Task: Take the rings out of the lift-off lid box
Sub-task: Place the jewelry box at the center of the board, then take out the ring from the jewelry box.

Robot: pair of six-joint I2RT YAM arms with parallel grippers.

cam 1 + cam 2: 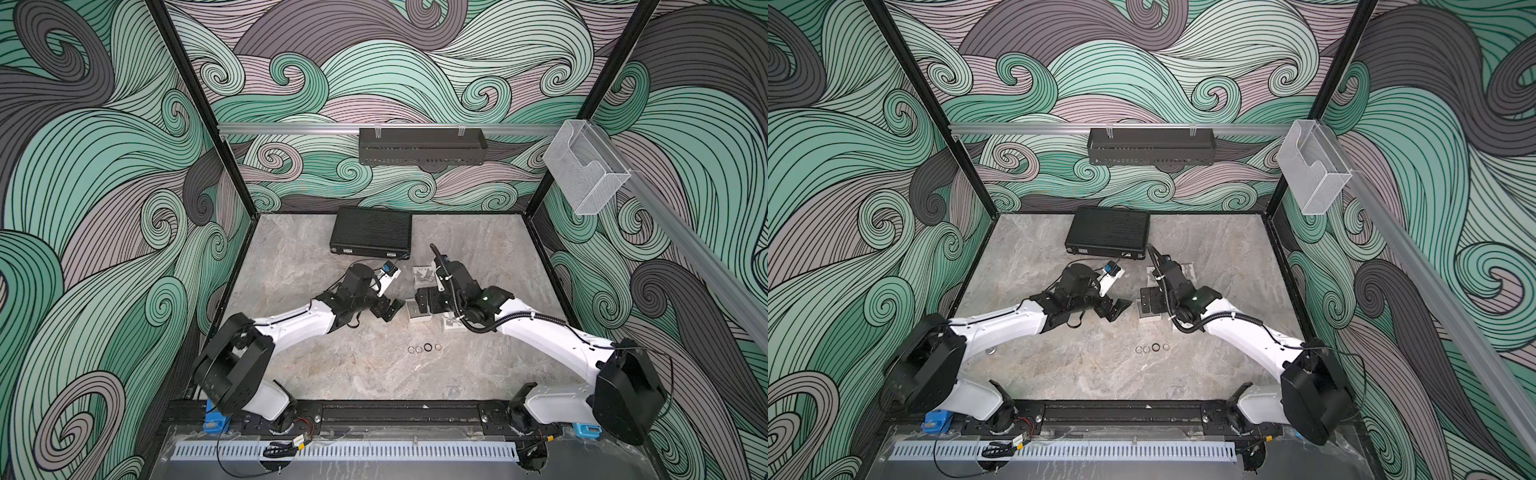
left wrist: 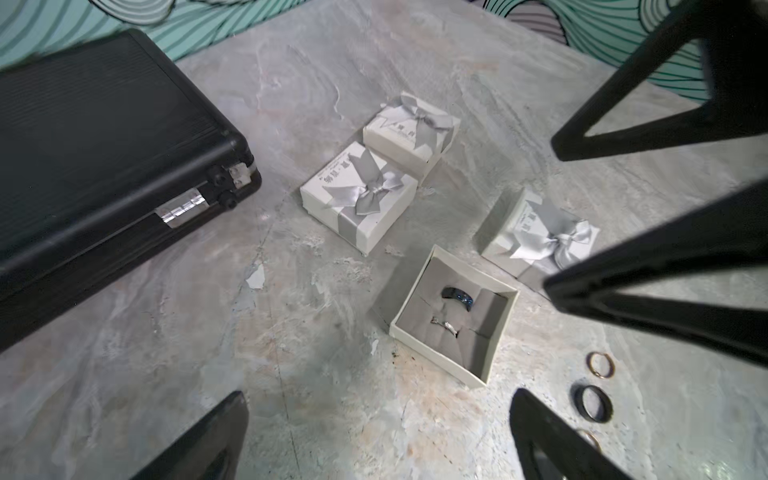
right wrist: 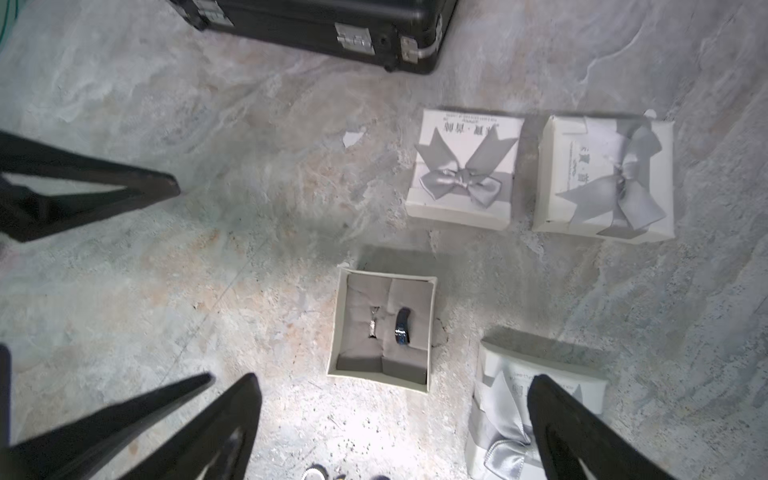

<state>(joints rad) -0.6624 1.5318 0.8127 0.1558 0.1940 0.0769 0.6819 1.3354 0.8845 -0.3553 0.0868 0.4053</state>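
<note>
Jaws of left gripper (image 2: 378,395) and right gripper (image 3: 395,380) stand wide apart, empty, near a lidless white cardboard box (image 2: 436,359) holding a black ring (image 2: 457,296) and a silvery ring (image 2: 448,328).

The open box (image 2: 432,357) is matt white card lined with soft grey cloth; its rings (image 2: 457,296) gleam like metal. Satin bows (image 2: 365,195) shine; the black case (image 2: 104,145) looks ribbed.

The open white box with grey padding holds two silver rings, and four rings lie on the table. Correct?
No. The left wrist view shows one slim silver ring and one wide black ring in that open white cardboard box; the rest is right.
</note>
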